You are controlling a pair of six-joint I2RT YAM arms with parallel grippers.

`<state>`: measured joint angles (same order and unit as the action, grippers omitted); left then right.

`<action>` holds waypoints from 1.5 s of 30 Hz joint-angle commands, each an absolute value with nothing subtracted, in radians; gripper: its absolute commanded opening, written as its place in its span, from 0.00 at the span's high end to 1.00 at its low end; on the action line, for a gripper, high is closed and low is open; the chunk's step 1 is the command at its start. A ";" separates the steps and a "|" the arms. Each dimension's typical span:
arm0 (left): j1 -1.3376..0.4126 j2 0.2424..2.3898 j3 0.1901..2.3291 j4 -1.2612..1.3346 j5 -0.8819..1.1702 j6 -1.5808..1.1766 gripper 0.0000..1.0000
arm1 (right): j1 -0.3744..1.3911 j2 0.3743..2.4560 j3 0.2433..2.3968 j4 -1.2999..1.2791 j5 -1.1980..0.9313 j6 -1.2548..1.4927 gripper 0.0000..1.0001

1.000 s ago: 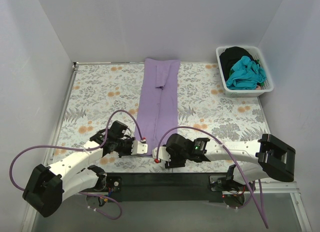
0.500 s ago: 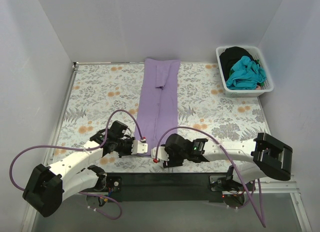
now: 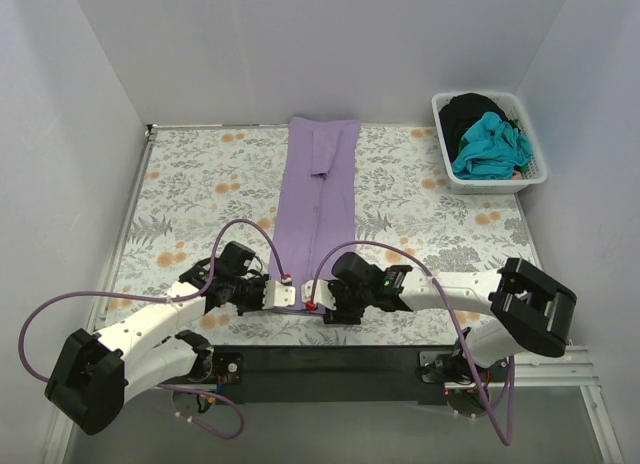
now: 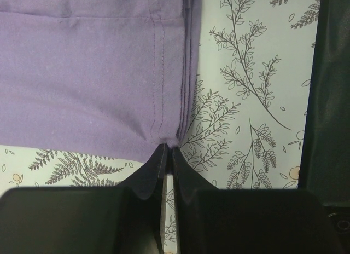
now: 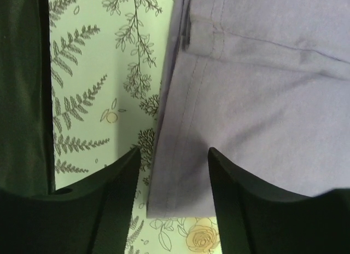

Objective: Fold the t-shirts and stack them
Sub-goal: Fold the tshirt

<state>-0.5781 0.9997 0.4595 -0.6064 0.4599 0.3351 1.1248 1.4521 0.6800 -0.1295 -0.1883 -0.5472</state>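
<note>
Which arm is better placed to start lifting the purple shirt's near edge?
Left. The left end effector is shut on the purple shirt at its near corner, ready to lift; the right end effector is open, straddling the other corner, and must close first.

A back wall [image 3: 320, 54], a left wall [image 3: 60, 184] and a right wall [image 3: 595, 134], all plain pale grey, are closing in the desk [image 3: 137, 209] on three sides. A floral covering [image 3: 200, 184], grey ferns and orange blossoms on white, is lying flat across its top. A black strip [image 3: 330, 369] is running along the near edge. Soft, even light is falling from above, throwing only faint shadows.
</note>
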 commanded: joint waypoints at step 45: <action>-0.581 0.997 0.569 -0.640 0.537 0.184 1.00 | 1.037 1.430 0.790 -0.457 -0.255 -0.584 0.99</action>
